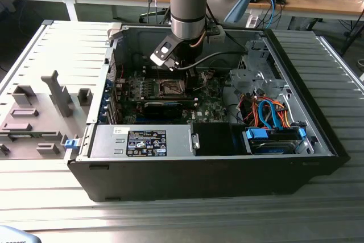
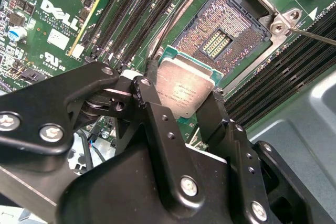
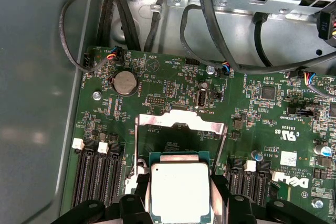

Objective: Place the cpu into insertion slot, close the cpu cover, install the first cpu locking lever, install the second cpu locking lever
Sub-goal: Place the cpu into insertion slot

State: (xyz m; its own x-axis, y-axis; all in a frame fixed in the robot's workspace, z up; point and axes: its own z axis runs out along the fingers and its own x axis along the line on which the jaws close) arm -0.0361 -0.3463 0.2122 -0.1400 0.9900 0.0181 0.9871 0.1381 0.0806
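Open black metal computer case (image 1: 227, 180), lying on the ribbed grey tabletop (image 1: 57, 44). Contents: a green circuit board (image 1: 210, 103), a silver labelled box (image 1: 108, 140) against the near wall, and a bundle of orange and blue cables (image 1: 267, 112).

The black two-fingered hand (image 2: 184, 100) is clenched on the small flat square cpu (image 2: 185, 88), which has a pale silvery metal face. The black fingers (image 2: 155, 111) press two opposite edges of it.

The cpu hangs over one edge of the square insertion slot (image 2: 224, 35) (dark pinned centre, silver rim) and is not seated. Whether it touches the rim cannot be determined.

In the first wrist view the thin silvery cpu cover (image 3: 178, 121), a windowed frame plate, stands raised and open.

The fingers cover parts of the cpu's edges. In the exterior view the grey and pale-blue arm (image 1: 187, 4) blocks most of the hand.
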